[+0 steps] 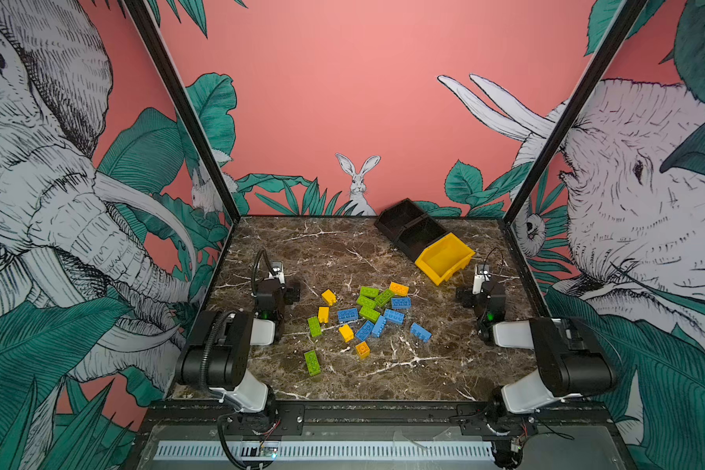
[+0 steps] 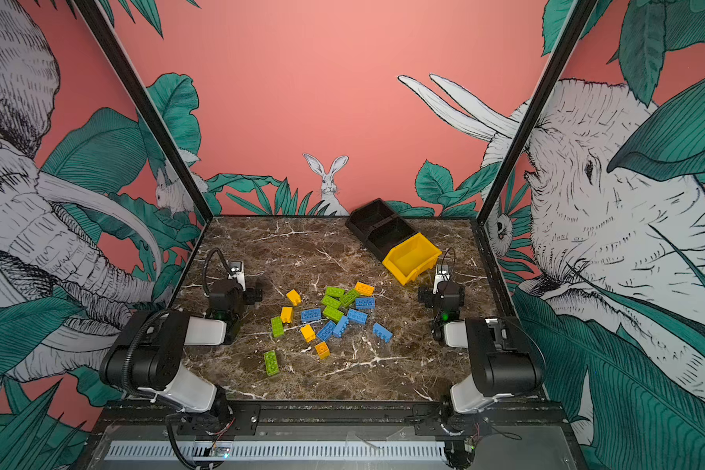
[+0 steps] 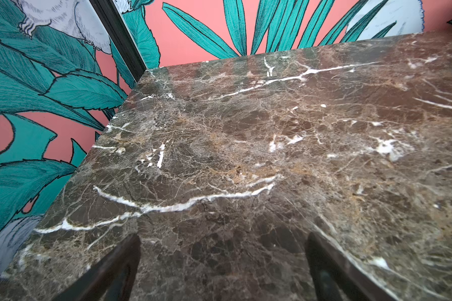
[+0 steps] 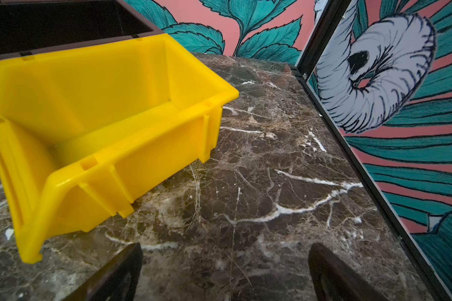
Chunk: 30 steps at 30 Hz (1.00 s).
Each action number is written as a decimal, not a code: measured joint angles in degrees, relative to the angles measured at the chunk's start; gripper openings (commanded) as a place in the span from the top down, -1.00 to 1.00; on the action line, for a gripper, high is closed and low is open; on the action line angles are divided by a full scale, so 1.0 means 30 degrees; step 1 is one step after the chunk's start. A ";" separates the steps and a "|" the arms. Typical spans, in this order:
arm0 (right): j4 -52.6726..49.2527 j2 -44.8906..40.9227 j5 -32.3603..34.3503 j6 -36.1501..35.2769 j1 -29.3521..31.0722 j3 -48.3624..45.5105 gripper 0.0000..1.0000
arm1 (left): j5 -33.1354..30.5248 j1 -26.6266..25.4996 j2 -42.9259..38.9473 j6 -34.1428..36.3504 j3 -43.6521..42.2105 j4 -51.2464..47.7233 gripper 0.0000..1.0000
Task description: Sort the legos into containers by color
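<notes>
The legos lie loose on the marble table in both top views, green, yellow and blue ones clustered mid-table (image 1: 369, 311) (image 2: 334, 313). A green one (image 1: 312, 362) sits apart near the front and a blue one (image 1: 420, 331) to the right. The containers stand at the back right: two joined black bins (image 1: 408, 228) and a yellow bin (image 1: 444, 256), all empty. My left gripper (image 3: 223, 242) is open over bare marble left of the pile. My right gripper (image 4: 225, 250) is open too, just in front of the yellow bin (image 4: 102, 104).
Patterned walls with black frame posts close in the table on the left, back and right. The right post (image 4: 324, 47) stands at the back right corner, well beyond my right gripper. My left arm (image 1: 269, 301) and right arm (image 1: 485, 301) flank the pile. The table's front edge (image 1: 363, 401) runs below.
</notes>
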 measured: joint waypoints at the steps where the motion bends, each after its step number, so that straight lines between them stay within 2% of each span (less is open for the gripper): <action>1: 0.0000 0.0000 0.0000 0.0000 0.0000 0.0007 -0.96 | 0.0000 0.0000 0.0000 0.0000 0.0000 0.0000 -0.98; 30: -0.0087 0.0000 -0.0568 -0.0015 -0.0160 0.0350 -0.96 | -0.0007 0.0000 0.0000 0.0000 0.0029 -0.0007 -0.99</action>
